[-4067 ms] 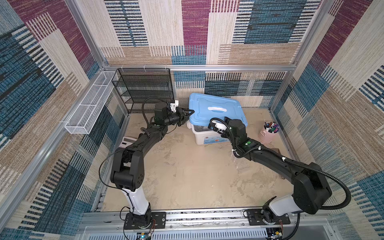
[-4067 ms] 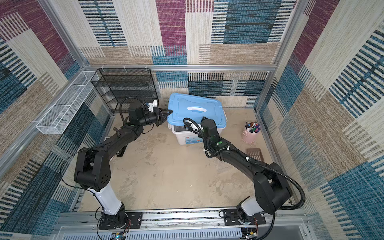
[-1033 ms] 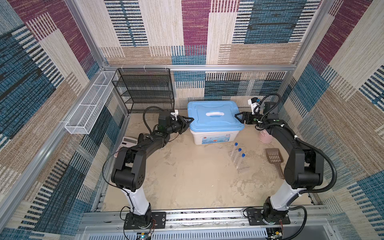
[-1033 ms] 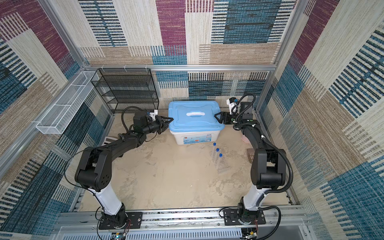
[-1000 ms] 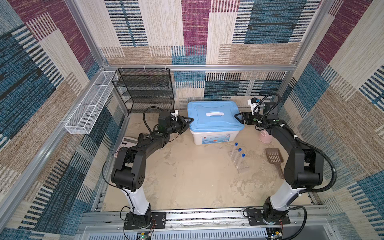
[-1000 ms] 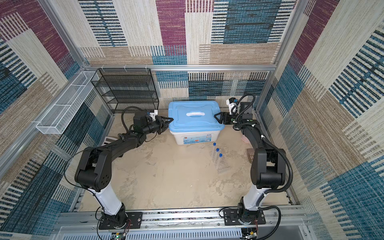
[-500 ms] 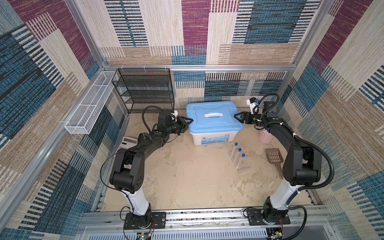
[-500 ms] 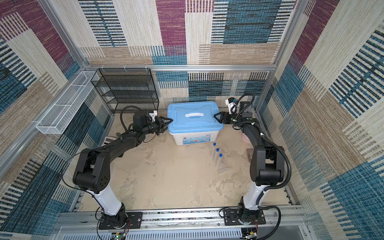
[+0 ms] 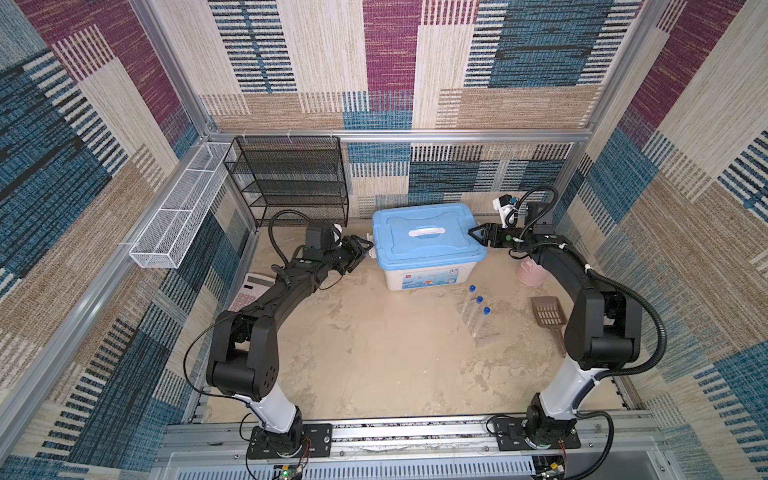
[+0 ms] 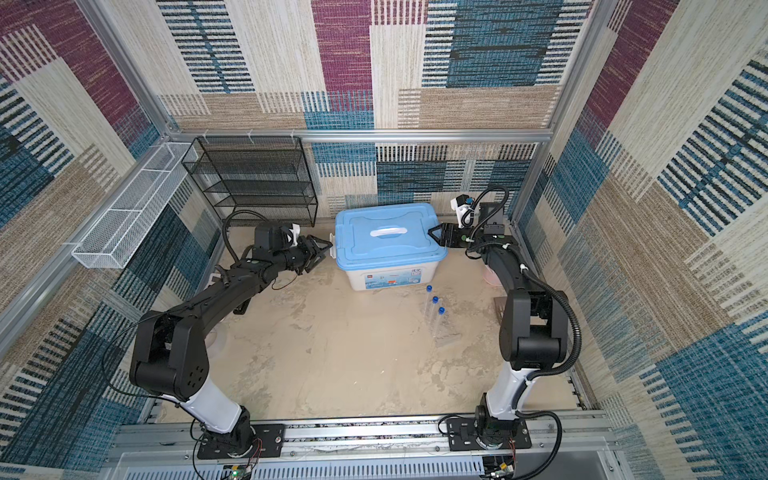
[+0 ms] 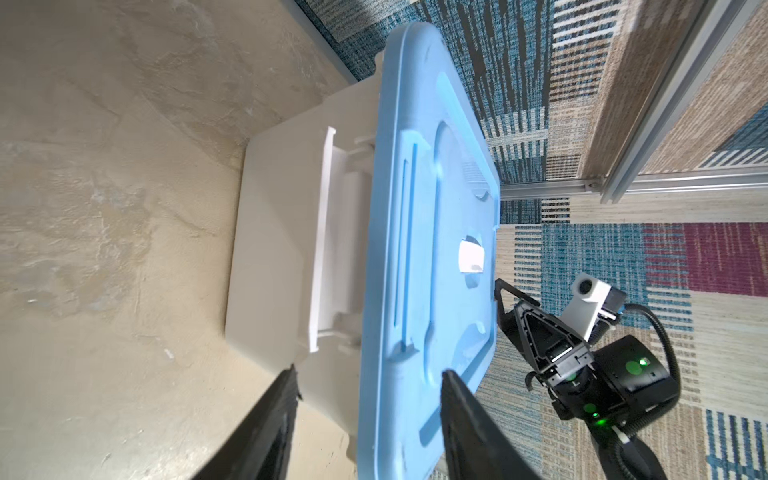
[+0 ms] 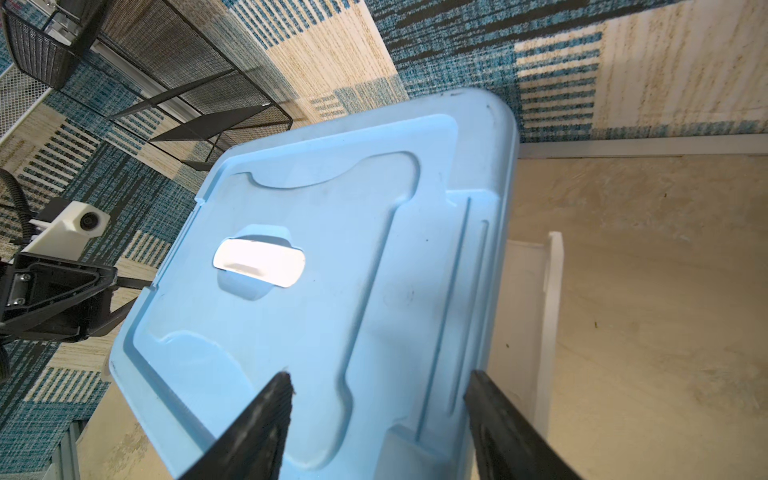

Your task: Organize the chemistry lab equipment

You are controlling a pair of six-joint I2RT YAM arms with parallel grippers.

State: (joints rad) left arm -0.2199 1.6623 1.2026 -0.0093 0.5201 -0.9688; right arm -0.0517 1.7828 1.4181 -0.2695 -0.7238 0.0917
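Flanking the storage box (image 9: 419, 279), the left gripper (image 9: 364, 250) and right gripper (image 9: 474, 237) stood spread at opposite lid (image 9: 395, 246) edges. Judged advisable: press the open side latches shut against the lid.

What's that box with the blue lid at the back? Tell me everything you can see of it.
The box is a white, plastic-looking tub standing upright on the table by the back wall. Its light blue lid is on, with a white handle in the middle. A printed label marks the front; white latches show at both ends, where the left gripper and right gripper sit, fingers open.
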